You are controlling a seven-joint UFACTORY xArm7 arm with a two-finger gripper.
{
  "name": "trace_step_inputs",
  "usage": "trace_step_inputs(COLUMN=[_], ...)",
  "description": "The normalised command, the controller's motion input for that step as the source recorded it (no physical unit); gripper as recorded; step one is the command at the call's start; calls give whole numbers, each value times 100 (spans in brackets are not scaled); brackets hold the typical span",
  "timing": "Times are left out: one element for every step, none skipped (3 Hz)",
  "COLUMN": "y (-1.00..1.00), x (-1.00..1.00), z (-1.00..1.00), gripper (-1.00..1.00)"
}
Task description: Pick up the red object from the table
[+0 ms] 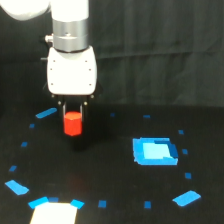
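Observation:
The red object (72, 123) is a small bright red-orange stubby block. It sits between the two dark fingers of my gripper (73, 116), which hangs from the white arm at the upper left of the exterior view. The jaws are closed on its upper sides. The block hangs a little above the black table (110, 170), with a dark shadow under it. The fingertips are partly hidden against the black background.
A larger blue square patch (154, 151) lies on the table to the exterior view's right. Small blue tape marks (46, 113) dot the table in a rough ring. A pale patch (54, 213) sits at the bottom edge. A dark curtain hangs behind.

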Motion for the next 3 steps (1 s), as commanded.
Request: trace_step_inputs(y=[63, 40, 50], x=[-31, -4, -33], z=[100, 95, 100], gripper=[-23, -62, -40])
